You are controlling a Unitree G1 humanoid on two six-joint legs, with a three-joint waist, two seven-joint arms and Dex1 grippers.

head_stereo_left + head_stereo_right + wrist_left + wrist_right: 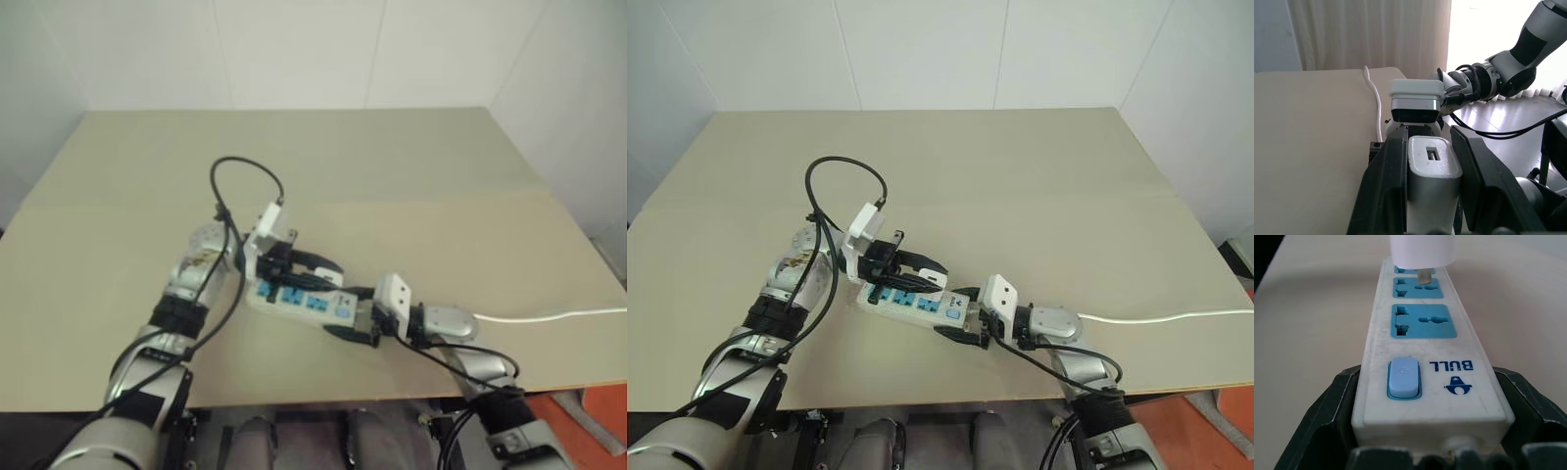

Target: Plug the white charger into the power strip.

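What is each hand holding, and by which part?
Left hand grips the white charger by its sides; right hand clamps the power strip at its switch end.

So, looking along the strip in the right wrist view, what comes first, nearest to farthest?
Light blue switch → BULL logo → nearest blue outlet, the white charger above it → middle blue outlet → far outlet.

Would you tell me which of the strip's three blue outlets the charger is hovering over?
The white charger hangs over the outlet nearest the switch on the power strip; the two farther outlets are uncovered.
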